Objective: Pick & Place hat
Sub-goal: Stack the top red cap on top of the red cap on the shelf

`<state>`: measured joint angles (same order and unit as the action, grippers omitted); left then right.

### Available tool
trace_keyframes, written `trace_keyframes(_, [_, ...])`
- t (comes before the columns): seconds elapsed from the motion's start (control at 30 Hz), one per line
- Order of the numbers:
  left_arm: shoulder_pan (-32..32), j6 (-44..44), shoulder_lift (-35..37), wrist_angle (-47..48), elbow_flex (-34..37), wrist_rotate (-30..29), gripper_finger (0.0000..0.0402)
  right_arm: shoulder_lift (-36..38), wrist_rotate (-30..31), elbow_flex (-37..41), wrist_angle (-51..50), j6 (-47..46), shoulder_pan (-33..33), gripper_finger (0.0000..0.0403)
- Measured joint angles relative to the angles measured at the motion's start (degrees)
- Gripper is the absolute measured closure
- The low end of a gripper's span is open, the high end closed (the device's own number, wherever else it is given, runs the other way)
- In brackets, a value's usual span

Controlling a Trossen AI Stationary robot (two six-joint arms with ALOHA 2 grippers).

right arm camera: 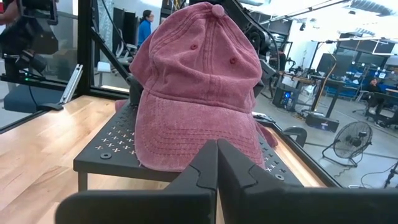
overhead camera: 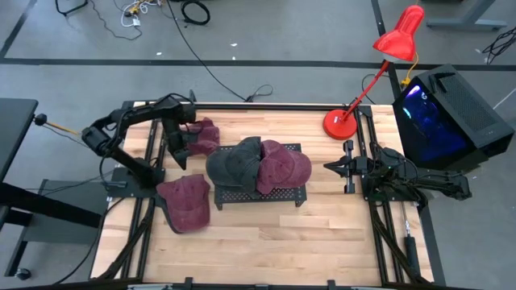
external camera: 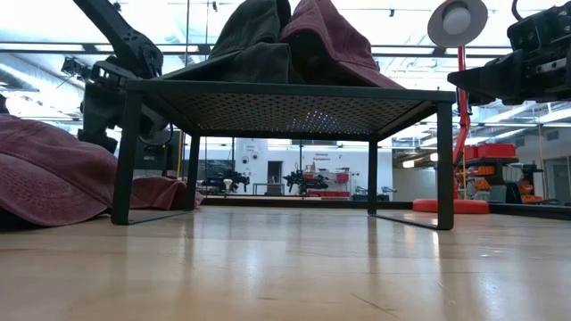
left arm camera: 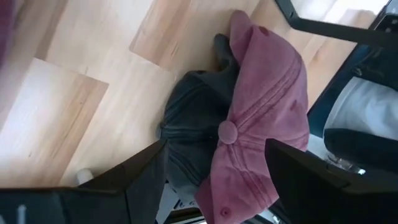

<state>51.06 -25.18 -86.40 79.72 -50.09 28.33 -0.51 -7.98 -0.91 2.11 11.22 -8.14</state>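
Observation:
A black mesh rack (overhead camera: 242,196) stands mid-table with a dark grey hat (overhead camera: 232,163) and a maroon hat (overhead camera: 284,166) piled on it. Another maroon hat (overhead camera: 185,201) lies on the table by the rack's left near corner. Toward the far left, a maroon cap (left arm camera: 261,106) lies draped over a dark grey cap (left arm camera: 189,124) on the wood. My left gripper (left arm camera: 216,149) hangs open over this pair, one finger on each side of the maroon cap's crown. My right gripper (overhead camera: 327,167) waits shut at the right, level, pointing at the rack's maroon hat (right arm camera: 193,87).
A red desk lamp (overhead camera: 343,121) stands at the far right of the table, its arm rising out over the table's far edge. A computer case lit blue (overhead camera: 439,113) sits beyond the right edge. Bare wood (overhead camera: 266,242) stretches along the near side.

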Motion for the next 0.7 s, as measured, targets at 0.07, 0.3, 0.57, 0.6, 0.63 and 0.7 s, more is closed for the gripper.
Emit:
trace_keyframes(0.07, [-0.32, 0.03, -0.90, -0.10, 0.00, -0.05, 0.0131, 0.02, -0.01, 0.00, 0.00, 0.00, 0.00, 0.0399])
trace_keyframes(0.3, [-3.12, -0.10, -1.76, -0.13, 0.00, -1.22, 0.0131, 0.00, 0.01, 0.00, 0.00, 0.02, -0.02, 0.0399])
trace_keyframes(0.57, [-4.95, 0.72, -1.76, -1.42, 2.77, 0.01, 0.0131, 0.00, 0.01, 0.00, 0.00, 0.02, -0.02, 0.0399])
trace_keyframes(0.6, [-5.21, 0.79, -1.76, -2.00, 2.68, -0.27, 0.0131, 0.01, 0.00, 0.00, 0.00, 0.01, -0.02, 0.0399])
trace_keyframes(0.63, [-5.28, 0.80, -1.74, -2.12, 2.61, 0.03, 0.0131, 0.02, -0.01, 0.00, 0.00, 0.00, 0.00, 0.0399])
trace_keyframes(0.7, [-5.27, 0.84, -1.74, -2.37, 2.62, 1.02, 0.0131, 0.02, 0.01, 0.00, 0.00, 0.02, -0.02, 0.0399])
